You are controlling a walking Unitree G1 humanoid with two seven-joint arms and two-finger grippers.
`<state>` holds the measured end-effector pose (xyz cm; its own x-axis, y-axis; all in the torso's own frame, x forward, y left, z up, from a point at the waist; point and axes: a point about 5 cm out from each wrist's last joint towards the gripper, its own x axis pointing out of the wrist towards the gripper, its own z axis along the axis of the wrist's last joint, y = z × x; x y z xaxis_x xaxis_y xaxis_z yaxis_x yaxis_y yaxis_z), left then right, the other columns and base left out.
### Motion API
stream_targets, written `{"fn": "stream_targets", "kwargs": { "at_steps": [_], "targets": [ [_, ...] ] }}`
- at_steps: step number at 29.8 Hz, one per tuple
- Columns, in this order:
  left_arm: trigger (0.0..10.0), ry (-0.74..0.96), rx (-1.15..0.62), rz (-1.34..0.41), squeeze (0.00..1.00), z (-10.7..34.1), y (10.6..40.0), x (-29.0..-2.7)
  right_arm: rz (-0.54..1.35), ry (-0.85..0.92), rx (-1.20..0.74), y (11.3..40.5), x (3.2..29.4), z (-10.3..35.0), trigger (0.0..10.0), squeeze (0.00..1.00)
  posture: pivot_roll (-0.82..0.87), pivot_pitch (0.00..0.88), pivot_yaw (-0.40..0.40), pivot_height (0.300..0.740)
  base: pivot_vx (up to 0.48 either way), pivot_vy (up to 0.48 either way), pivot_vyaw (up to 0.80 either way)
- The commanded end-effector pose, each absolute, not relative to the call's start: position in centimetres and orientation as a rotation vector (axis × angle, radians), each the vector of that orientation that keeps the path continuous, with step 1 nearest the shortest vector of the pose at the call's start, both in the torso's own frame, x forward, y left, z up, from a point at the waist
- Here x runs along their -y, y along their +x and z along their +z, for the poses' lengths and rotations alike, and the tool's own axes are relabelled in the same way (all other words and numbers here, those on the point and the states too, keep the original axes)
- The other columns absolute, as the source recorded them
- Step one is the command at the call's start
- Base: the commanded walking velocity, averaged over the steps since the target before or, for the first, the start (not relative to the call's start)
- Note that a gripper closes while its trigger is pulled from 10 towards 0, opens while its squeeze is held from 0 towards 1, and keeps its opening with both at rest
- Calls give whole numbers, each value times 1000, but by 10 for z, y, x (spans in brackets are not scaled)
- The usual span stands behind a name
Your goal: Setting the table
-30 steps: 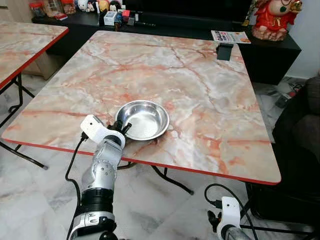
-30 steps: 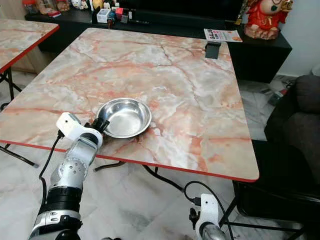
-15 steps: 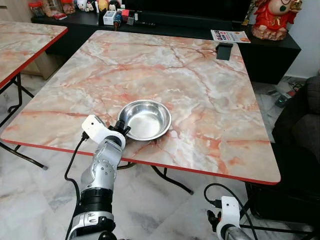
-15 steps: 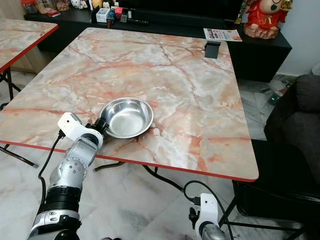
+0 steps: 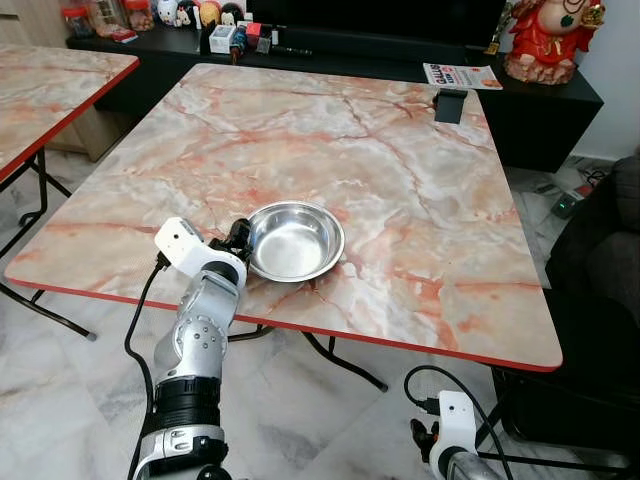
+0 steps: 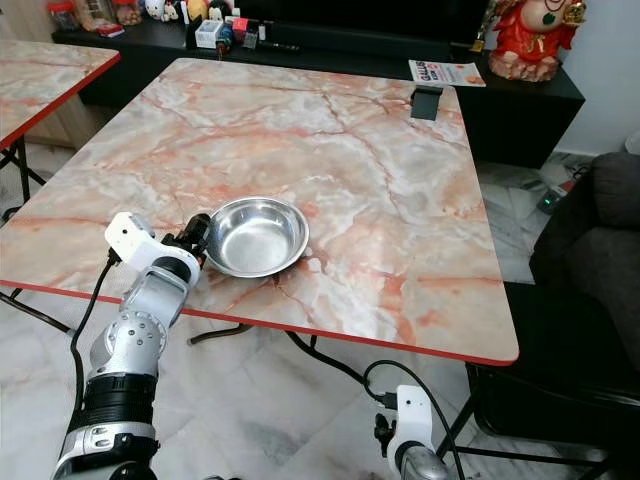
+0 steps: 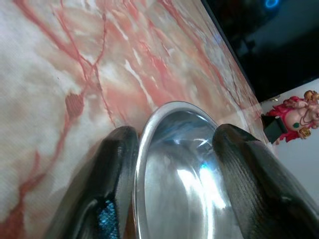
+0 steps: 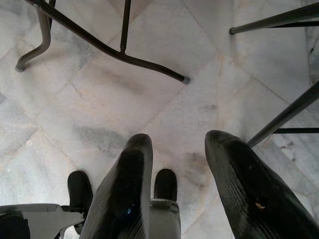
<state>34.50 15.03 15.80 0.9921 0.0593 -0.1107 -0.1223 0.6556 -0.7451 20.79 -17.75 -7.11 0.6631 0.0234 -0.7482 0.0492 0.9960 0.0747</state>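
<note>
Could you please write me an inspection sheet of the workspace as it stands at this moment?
Surface: marble-pattern table with a red edge, mostly bare.
Job's things: steel bowl upright near the table's front edge.
Clutter: black phone-like object at the far right corner.
Grippers: left gripper open, one finger outside the bowl's rim and one inside; right gripper open, hanging idle above the floor.
Cables: black cable runs from the left wrist; another loops by the right wrist.
Surroundings: second table on the left, dark sideboard with a red figurine behind, tiled floor.
</note>
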Motion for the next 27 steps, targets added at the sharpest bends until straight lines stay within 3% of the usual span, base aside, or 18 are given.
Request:
{"fn": "stream_targets", "kwargs": {
  "at_steps": [1,4,10,12,15,19,22,27],
  "targets": [
    [10000,-823,-39,109,0,162,342,-155,-12,86,-863,206,178,-72,10000,0,91,73,-56,740,0,0,0],
    [10000,-762,36,145,0,170,340,-167,-16,85,-864,206,179,-73,10000,0,95,79,-59,740,0,0,0],
    [10000,-425,215,269,0,188,333,-199,-21,83,-863,205,181,-72,10000,0,102,93,-68,740,0,0,0],
    [10000,-424,216,270,0,188,333,-199,-21,83,-863,205,181,-72,10000,0,102,93,-68,740,0,0,0],
    [10000,-186,263,425,0,186,320,-238,-29,86,-853,207,182,-71,10000,0,108,108,-74,740,0,0,0],
    [10000,93,268,590,0,184,304,-275,-31,86,-849,208,183,-71,10000,0,117,116,-77,740,0,0,0],
    [10000,202,241,681,0,179,292,-296,-29,86,-850,208,182,-71,10000,0,121,118,-76,740,0,0,0],
    [10000,447,146,778,0,163,278,-317,-29,90,-852,207,181,-71,10000,0,121,127,-70,740,0,0,0]
  ]
}}
